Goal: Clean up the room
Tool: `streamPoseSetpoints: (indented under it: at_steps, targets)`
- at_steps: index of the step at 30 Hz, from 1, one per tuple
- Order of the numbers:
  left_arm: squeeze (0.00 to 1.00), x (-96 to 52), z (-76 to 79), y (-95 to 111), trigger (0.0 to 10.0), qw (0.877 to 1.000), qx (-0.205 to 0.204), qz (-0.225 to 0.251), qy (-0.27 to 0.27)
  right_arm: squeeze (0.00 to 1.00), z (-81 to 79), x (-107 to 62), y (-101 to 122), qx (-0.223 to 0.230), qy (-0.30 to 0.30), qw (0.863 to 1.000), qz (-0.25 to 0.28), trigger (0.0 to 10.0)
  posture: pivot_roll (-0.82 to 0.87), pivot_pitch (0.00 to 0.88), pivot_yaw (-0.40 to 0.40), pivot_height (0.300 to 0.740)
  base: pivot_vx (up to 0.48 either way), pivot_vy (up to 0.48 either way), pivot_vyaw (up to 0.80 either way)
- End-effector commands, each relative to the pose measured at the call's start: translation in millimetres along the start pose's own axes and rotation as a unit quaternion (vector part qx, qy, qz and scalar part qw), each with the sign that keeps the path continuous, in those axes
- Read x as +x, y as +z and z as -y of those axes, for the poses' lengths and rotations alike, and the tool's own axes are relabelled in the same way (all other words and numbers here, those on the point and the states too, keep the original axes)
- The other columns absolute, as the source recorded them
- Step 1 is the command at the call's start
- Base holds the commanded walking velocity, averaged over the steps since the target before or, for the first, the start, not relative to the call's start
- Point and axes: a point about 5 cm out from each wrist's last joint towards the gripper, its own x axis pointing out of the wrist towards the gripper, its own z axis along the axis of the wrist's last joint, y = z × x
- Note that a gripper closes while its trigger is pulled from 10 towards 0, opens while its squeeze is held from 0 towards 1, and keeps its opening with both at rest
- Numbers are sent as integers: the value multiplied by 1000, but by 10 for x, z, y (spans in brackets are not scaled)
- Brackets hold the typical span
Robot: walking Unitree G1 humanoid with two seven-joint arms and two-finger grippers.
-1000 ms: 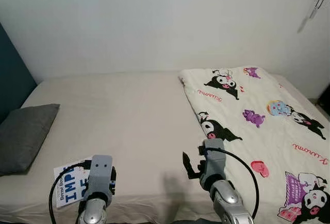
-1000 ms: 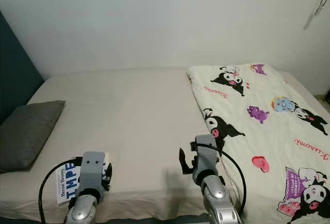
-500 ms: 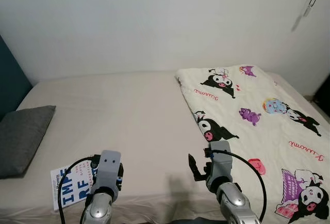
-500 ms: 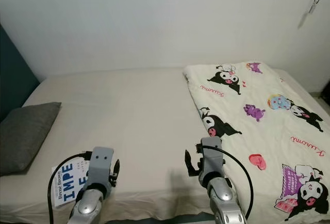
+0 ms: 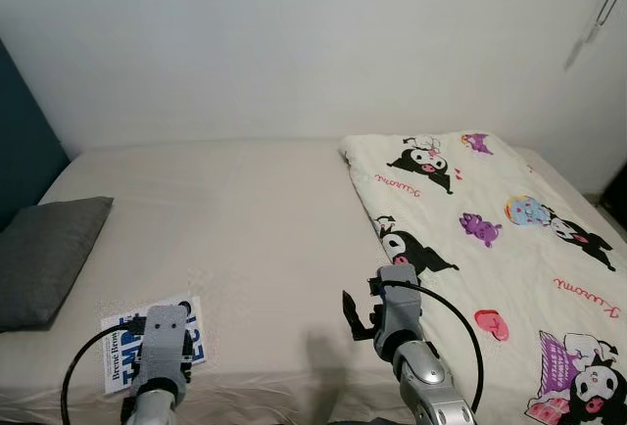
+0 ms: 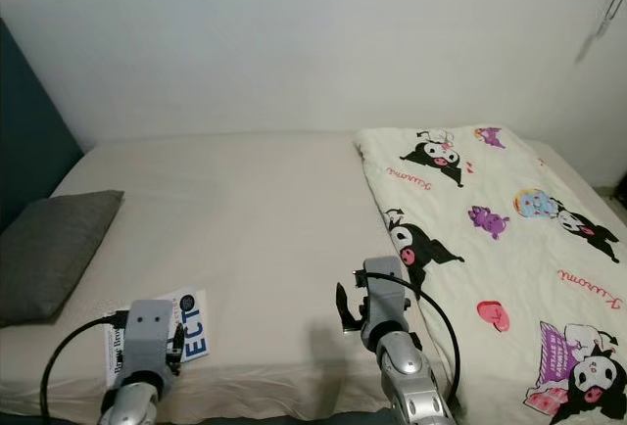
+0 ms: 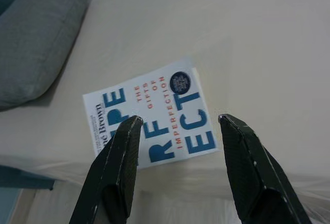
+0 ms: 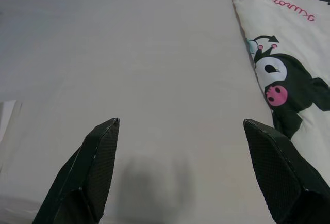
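A white book with large blue letters [image 7: 149, 118] lies flat on the beige bed sheet [image 5: 245, 210], close to the front left edge. My left gripper [image 7: 179, 122] hovers well above it, open, with one finger [image 7: 118, 167] on each side of the cover and nothing held. The left wrist housing [image 5: 167, 342] covers the middle of the book [image 6: 194, 325] in the eye views. My right gripper [image 8: 181, 125] is wide open over bare sheet, next to the cartoon-printed cream blanket [image 5: 490, 239].
A grey pillow [image 5: 44, 259] rests at the left edge of the bed, just beyond the book. The blanket covers the bed's right half. A dark teal headboard [image 5: 20, 141] stands at the far left, with a white wall behind the bed.
My left arm has shifted left and lower over the book, so the cover's right part now shows. The camera swayed slightly. The right arm has hardly moved.
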Motion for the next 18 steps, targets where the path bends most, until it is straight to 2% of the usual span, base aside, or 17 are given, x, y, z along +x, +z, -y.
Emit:
streamPoseSetpoints:
  at_steps: [1,4,7,11,18]
  targets:
    - [0,25,44,12,10000,1000,1,-3,-7,0,50,-48,-59,-3,-15,1000,-7,10000,-29,122,-1,740,0,0,0]
    - [0,45,92,37,10000,1000,0,0,-14,0,93,-68,-72,-6,-24,1000,-9,10000,-37,123,4,740,0,0,0]
    - [0,86,253,130,10000,999,11,14,-44,0,203,-117,-99,2,-46,999,-6,10000,-39,128,11,740,0,0,0]
    - [0,91,341,169,10000,997,19,21,-68,0,252,-137,-76,-1,-52,999,4,10000,-43,129,31,740,0,0,0]
    - [0,132,329,187,10000,997,15,17,-75,0,277,-176,-130,-5,-45,999,-9,10000,-57,122,40,740,0,0,0]
